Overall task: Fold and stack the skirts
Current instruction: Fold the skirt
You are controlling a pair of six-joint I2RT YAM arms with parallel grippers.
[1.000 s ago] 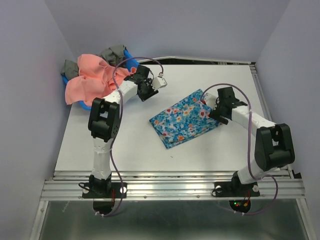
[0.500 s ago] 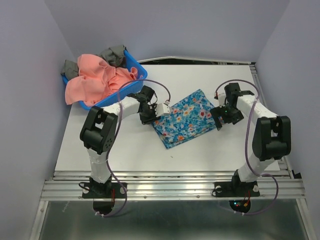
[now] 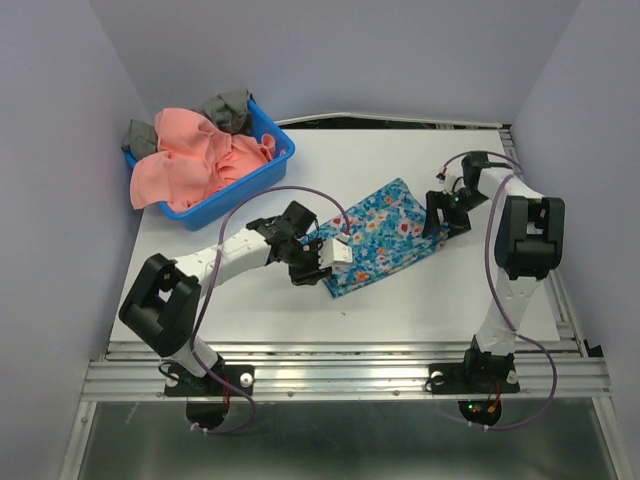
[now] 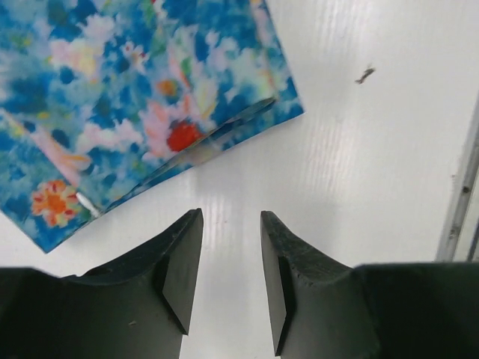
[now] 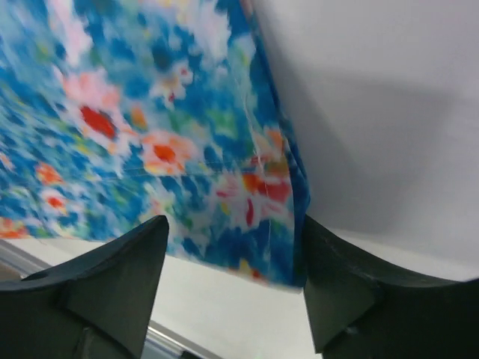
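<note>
The left claw [image 4: 230, 217] has swung across from the basket side and now hangs low over the bare table [image 3: 250, 300], just short of the near corner of the blue flowered skirt [image 3: 375, 235]. Its jaws are part-way apart with nothing between them. The skirt itself has not shifted; it lies folded flat, mid-table, layered edges showing at that corner. Farther out, the right claw [image 3: 440, 215] has come down to the right corner of the cloth, jaws spread wide and gripping nothing. With both claws released at opposite ends, the arms look set for another fold or a tidy-up of this piece. Beyond, at the far left, the pink skirt [image 3: 190, 160] is heaped in the blue basket [image 3: 245, 190] — not yet begun.
</note>
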